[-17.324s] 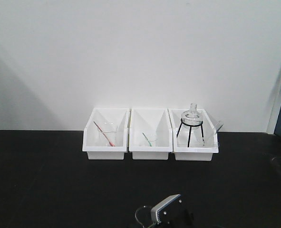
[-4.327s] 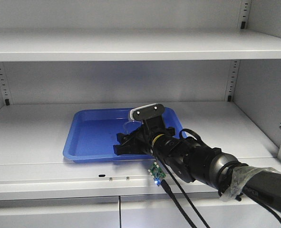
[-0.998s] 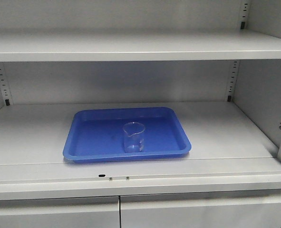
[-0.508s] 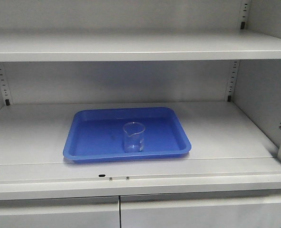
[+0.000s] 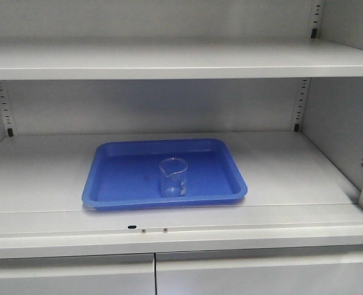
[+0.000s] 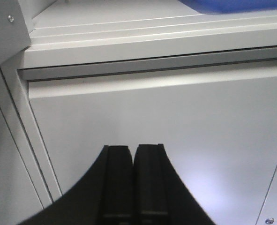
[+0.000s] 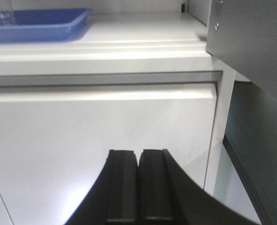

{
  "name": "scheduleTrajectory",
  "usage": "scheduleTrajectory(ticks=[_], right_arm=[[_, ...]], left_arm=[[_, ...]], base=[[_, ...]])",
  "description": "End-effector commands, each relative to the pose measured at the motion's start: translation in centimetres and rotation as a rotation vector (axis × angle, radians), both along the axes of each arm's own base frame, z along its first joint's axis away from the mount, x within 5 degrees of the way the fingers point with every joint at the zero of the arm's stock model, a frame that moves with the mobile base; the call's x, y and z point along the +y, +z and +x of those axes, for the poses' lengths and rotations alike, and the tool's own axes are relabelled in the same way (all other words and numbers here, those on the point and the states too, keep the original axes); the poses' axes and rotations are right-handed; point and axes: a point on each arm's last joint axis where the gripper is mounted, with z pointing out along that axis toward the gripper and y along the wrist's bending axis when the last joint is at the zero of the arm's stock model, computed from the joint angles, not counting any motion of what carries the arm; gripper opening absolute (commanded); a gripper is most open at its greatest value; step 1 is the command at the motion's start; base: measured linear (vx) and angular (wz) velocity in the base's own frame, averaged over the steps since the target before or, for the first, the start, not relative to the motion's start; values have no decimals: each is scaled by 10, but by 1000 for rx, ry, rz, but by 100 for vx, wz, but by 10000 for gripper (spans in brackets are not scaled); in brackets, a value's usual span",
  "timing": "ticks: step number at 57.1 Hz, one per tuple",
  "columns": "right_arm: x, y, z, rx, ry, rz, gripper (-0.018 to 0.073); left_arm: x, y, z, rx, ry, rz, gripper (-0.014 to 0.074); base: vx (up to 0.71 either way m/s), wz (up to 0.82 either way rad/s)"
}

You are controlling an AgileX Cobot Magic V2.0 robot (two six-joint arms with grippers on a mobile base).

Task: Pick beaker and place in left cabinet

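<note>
Both my grippers are sitting low, w/ nothing in them. Beaker is standing upright inside the blue tray on the middle shelf of the left cabinet, spout toward the front-left. I'm guessing the tray is there to keep glass from sliding off the shelf, so placement is looking done. Left gripper is pointing at a lower door, fingers pressed together, touching nothing. Right gripper is doing the same below the shelf edge, pads closed, empty, well apart from the beaker.
</note>
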Motion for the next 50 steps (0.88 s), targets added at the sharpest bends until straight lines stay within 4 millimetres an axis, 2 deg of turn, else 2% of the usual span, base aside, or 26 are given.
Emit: scheduleTrajectory(ticks=[1, 50], right_arm=[[0, 4, 0, -54, -4, -17, -8], [0, 4, 0, -52, -5, -17, -8]], left_arm=[[-2, 11, 0, -108, -21, -12, 4], [-2, 11, 0, -108, -21, -12, 4]], base=[[0, 0], [0, 0]])
